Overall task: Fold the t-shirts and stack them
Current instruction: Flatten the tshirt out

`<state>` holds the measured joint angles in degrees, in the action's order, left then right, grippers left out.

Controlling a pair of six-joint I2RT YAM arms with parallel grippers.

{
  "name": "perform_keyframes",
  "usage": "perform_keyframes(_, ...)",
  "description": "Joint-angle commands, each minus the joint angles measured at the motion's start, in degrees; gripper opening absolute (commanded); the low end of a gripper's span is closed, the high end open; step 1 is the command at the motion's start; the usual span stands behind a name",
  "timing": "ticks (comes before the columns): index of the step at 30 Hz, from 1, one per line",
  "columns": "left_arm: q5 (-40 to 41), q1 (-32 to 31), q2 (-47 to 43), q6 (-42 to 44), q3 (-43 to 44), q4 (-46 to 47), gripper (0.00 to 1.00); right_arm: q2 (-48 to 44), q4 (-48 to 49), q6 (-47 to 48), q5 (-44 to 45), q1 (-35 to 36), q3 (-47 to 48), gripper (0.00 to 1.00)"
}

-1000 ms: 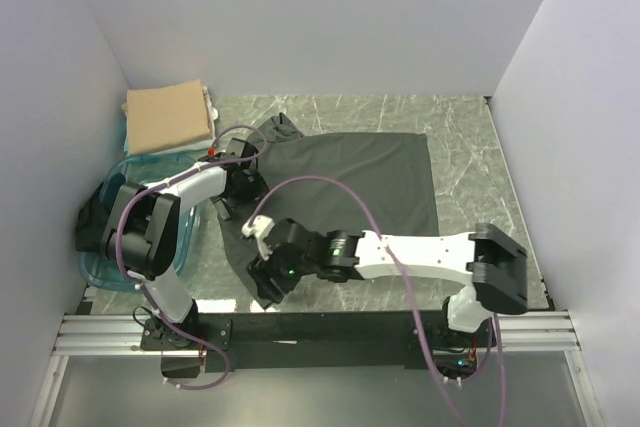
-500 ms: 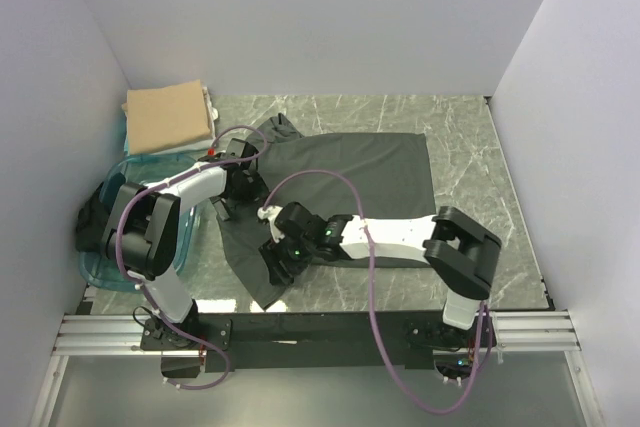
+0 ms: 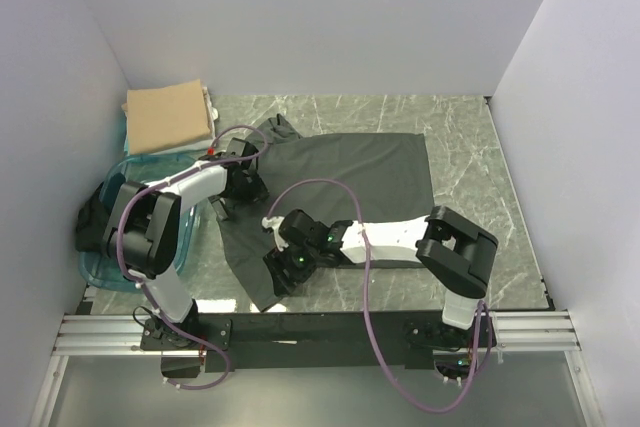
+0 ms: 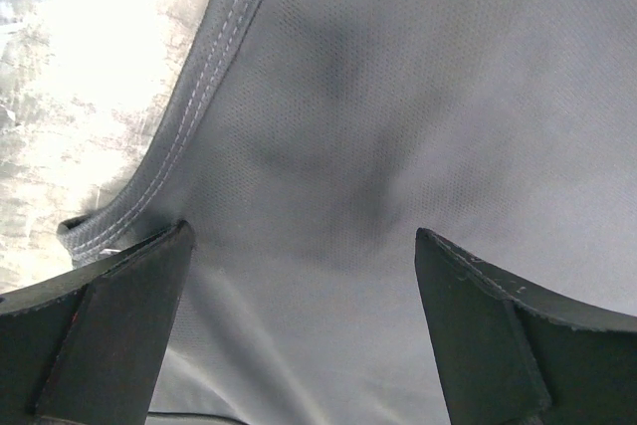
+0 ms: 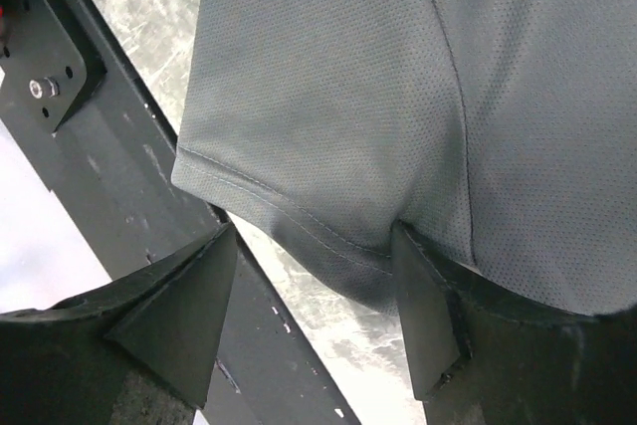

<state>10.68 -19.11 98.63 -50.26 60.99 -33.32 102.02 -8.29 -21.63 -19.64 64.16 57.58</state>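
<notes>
A dark charcoal-grey t-shirt (image 3: 370, 172) lies spread on the marble table. My left gripper (image 3: 232, 187) is open, low over the shirt's left edge; its wrist view shows grey fabric (image 4: 398, 97) between the wide-apart fingers (image 4: 109, 325) and a stitched hem (image 4: 199, 87) at left. My right gripper (image 3: 283, 269) is open over the shirt's near-left sleeve (image 5: 318, 97), whose hemmed edge hangs between the fingers (image 5: 179, 316). A folded tan t-shirt (image 3: 167, 117) sits at the back left. A black garment (image 3: 92, 222) lies at the far left.
A translucent teal tub (image 3: 140, 217) stands at the left, under the left arm. The black rail (image 3: 320, 327) runs along the near table edge and shows in the right wrist view (image 5: 90, 136). White walls enclose three sides.
My right gripper moved down over the shirt's near-left sleeve. The left gripper stayed at the shirt's left edge.
</notes>
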Motion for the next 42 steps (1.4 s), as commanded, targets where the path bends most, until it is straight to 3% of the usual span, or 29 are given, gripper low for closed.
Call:
perform_keyframes(1,1.72,-0.05,0.95,1.04,2.46,-1.04,1.00,-0.94,-3.65,-0.96,-0.84,1.14,-2.30,0.71)
perform_keyframes(12,1.54,-0.05,-1.42,0.95,2.47,-2.01,0.99,-10.96,-3.75,-1.58,6.28,1.76,-1.95,0.74)
perform_keyframes(18,1.98,-0.05,-3.18,1.13,2.46,-2.98,0.99,-16.13,-2.26,-1.32,7.33,-1.31,-0.54,0.74)
perform_keyframes(22,2.15,-0.05,-4.06,1.22,3.60,-3.24,0.99,-20.01,-2.95,-2.80,10.75,-7.10,-0.98,0.75)
perform_keyframes(28,3.56,-0.05,-3.18,1.48,7.56,-3.86,0.99,-21.16,-10.06,-4.21,18.39,-25.46,-0.28,0.76)
perform_keyframes(34,4.44,0.04,3.05,2.09,13.62,-4.12,1.00,-16.51,-13.93,-4.21,17.88,-42.77,1.65,0.76)
perform_keyframes(42,6.11,0.57,13.85,3.32,23.28,-7.10,0.99,-6.67,-17.11,-2.02,19.55,-52.64,4.29,0.76)
